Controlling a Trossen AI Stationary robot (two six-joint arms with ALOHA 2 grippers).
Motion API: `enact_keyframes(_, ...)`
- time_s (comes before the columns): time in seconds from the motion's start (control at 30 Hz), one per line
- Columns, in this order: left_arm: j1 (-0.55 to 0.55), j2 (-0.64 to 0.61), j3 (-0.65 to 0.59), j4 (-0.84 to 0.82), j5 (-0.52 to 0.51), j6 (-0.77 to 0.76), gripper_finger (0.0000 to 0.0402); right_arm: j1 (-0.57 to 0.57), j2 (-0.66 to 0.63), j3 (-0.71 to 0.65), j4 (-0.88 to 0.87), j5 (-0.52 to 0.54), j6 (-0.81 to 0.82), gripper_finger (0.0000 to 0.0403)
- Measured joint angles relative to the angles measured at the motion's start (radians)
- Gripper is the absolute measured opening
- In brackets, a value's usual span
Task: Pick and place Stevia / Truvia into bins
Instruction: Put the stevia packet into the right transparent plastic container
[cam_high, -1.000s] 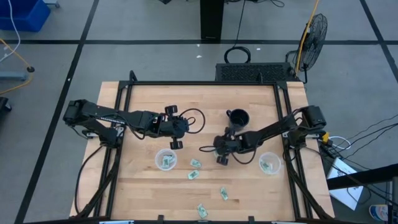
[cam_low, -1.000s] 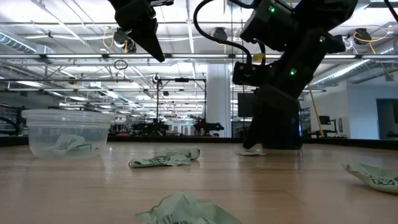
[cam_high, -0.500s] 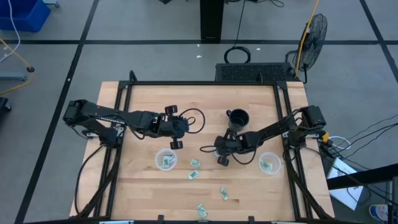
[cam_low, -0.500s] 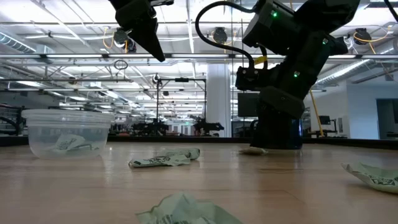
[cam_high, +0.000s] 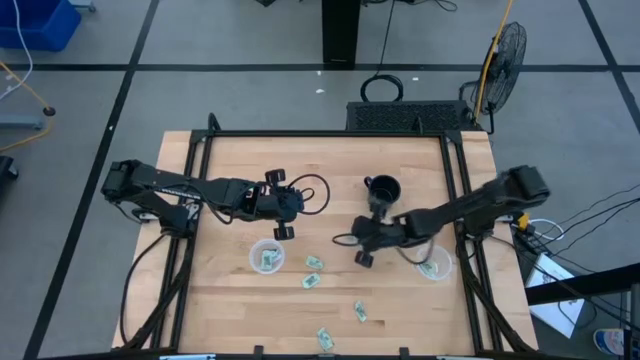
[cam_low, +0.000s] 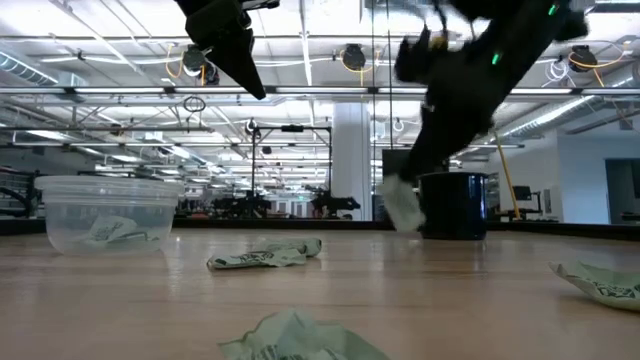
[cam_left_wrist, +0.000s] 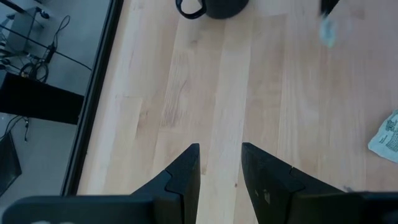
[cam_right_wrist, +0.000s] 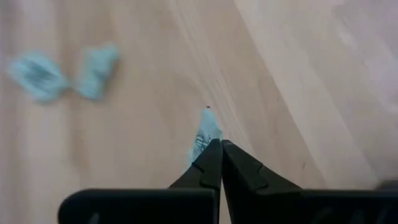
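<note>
My right gripper (cam_high: 352, 238) is shut on one pale green Stevia / Truvia sachet (cam_low: 400, 205), near the table's middle and in front of the black mug (cam_high: 384, 190). My left gripper (cam_left_wrist: 221, 152) stands open with nothing between its fingers, high over the table left of the middle (cam_high: 298, 203). Other sachets lie flat on the wood (cam_high: 314, 263) (cam_high: 310, 282) (cam_high: 359, 311). Two clear bins stand on the table: the left one (cam_high: 267, 257) and the right one (cam_high: 433, 263), each with a sachet inside. My right gripper pinches the sachet between its two fingertips, at the sachet's upper end (cam_right_wrist: 207, 138). The fingers come from above, slanting down. The rest of the sachet (cam_low: 402, 212) hangs below them, tilted and clear of the table.
The mug (cam_low: 455, 205) stands just behind the held sachet. One more sachet (cam_high: 324, 339) lies near the front edge. A dark frame (cam_high: 300, 134) runs round the tabletop. Two loose sachets lie between the two bins.
My right gripper has taken hold of the sachet that lay on the table in front of the mug and has risen with it. The sachet now hangs clear of the wood. The right arm has drawn back a little to the right.
</note>
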Motion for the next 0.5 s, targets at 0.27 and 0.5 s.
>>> enact_keyframes(0.27, 0.000, 0.000, 0.000, 0.000, -0.001, 0.000, 0.0124, 0.158, -0.296, 0.002, -0.507, -0.172, 0.233, 0.0000)
enact_keyframes(0.5, 0.000, 0.000, 0.000, 0.001, 0.000, -0.004, 0.0124, 0.284, -0.432, 0.002, -0.915, -0.231, 0.614, 0.0000)
